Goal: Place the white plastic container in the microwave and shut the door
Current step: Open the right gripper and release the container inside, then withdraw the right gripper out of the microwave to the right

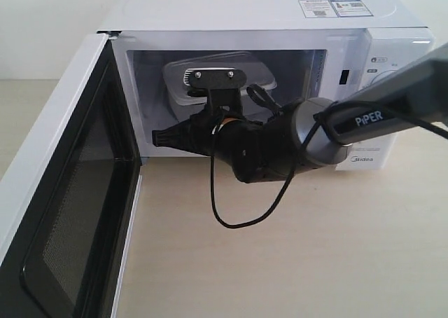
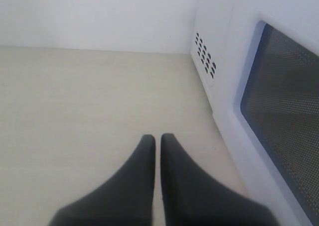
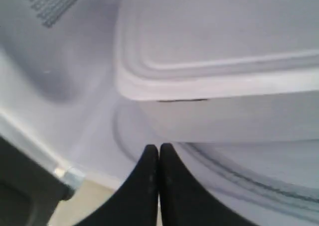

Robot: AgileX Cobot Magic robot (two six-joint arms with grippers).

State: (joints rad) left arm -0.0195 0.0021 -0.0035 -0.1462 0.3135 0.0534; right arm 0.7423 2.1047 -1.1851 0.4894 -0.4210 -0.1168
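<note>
The white plastic container [image 1: 260,71] sits with its lid on inside the open microwave [image 1: 280,10], resting on the glass turntable [image 3: 239,171]. In the right wrist view the container [image 3: 224,47] fills the space just beyond my right gripper [image 3: 158,149], which is shut on nothing. From outside, the right gripper [image 1: 158,137] reaches into the cavity mouth, low and in front of the container. The door [image 1: 56,192] is swung wide open to the left. My left gripper [image 2: 157,138] is shut and empty over the tabletop, beside the door's outer window [image 2: 284,116]. It does not show in the exterior view.
The right arm [image 1: 392,101] crosses in front of the dial panel [image 1: 381,62], and a black cable loop [image 1: 238,220] hangs below the wrist. Vent holes [image 2: 205,54] mark the microwave's side wall. A light wooden tabletop [image 1: 315,262] spreads in front.
</note>
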